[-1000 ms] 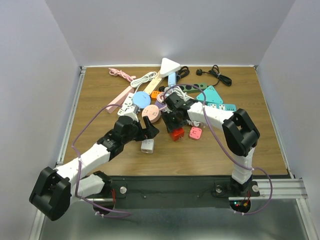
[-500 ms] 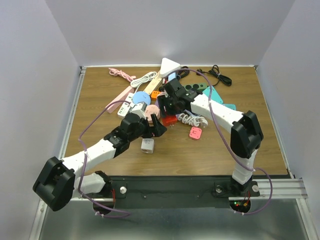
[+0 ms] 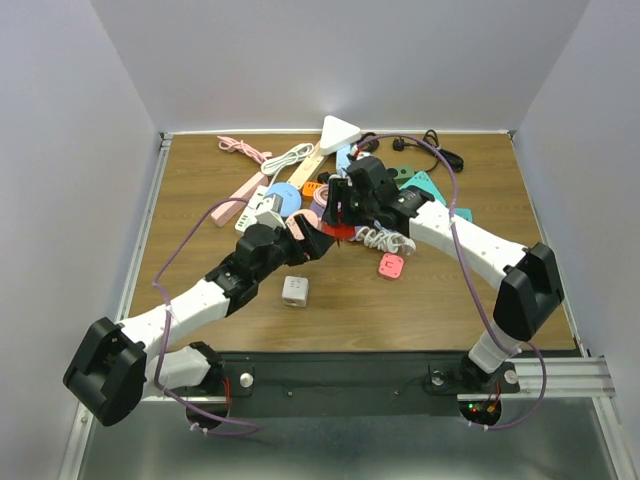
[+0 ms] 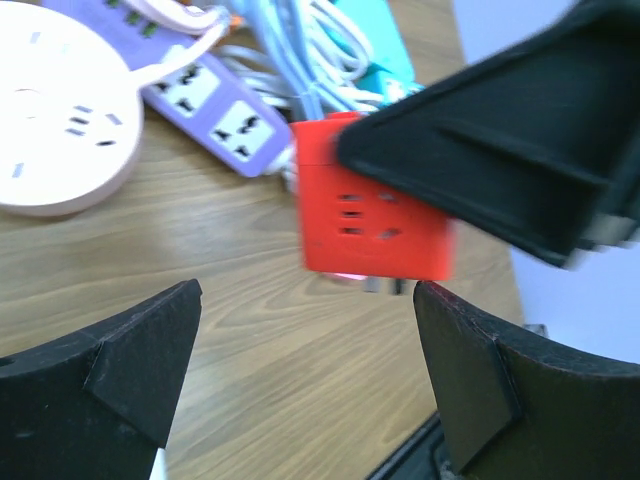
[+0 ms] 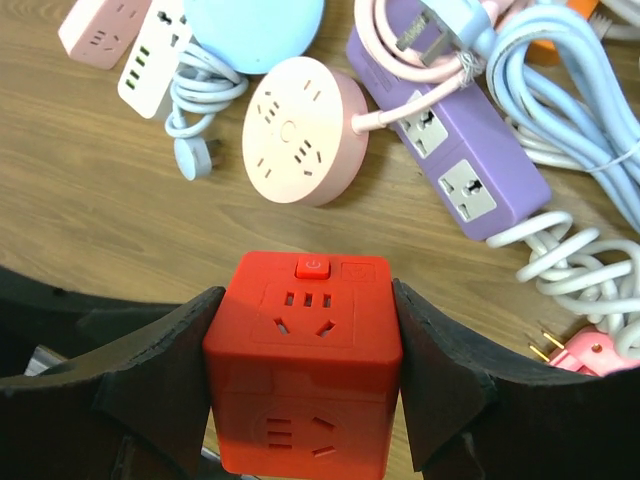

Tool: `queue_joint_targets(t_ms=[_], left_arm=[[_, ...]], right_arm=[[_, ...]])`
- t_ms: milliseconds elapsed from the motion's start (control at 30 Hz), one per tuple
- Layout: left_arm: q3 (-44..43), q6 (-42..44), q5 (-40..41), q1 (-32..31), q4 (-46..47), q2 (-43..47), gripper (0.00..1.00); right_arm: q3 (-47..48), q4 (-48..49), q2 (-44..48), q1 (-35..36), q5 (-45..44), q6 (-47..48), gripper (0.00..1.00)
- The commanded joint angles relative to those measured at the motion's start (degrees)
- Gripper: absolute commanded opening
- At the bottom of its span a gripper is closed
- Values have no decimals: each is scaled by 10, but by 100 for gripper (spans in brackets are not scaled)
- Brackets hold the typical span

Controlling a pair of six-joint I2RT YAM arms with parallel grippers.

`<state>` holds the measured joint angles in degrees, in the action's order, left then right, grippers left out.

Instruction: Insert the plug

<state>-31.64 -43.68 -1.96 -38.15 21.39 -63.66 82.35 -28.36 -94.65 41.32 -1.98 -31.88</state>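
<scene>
While the red cube [image 5: 300, 390] is sitting clamped in the right gripper [image 5: 305, 320] over the table [image 5: 100, 230], the left gripper [image 4: 305, 365] is gaping wide, empty, just beside it. With the two crowding closely, a bump could be twisting the cube loose.

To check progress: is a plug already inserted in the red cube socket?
Not on the visible faces: the red cube socket, held in the right gripper, shows empty slots. Hidden faces: cannot tell.
</scene>
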Motion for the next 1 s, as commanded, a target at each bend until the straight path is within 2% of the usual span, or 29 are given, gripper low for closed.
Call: queue_joint_targets(t_ms=[0,267,467,967], left_arm=[[-19,-22,-28,-1,95,19,99],[-2,-47,-49,0,160,-7,99],[-4,-49,-54,-2,168,-22,99],[17,-11,-88,-4,167,-10,97]], right_arm=[[-10,44,27,3,7,-25,0],[-31,68,47,5,17,-45,0],[-46,81,65,5,51,-61,0],[-48,86,83,6,35,-68,0]])
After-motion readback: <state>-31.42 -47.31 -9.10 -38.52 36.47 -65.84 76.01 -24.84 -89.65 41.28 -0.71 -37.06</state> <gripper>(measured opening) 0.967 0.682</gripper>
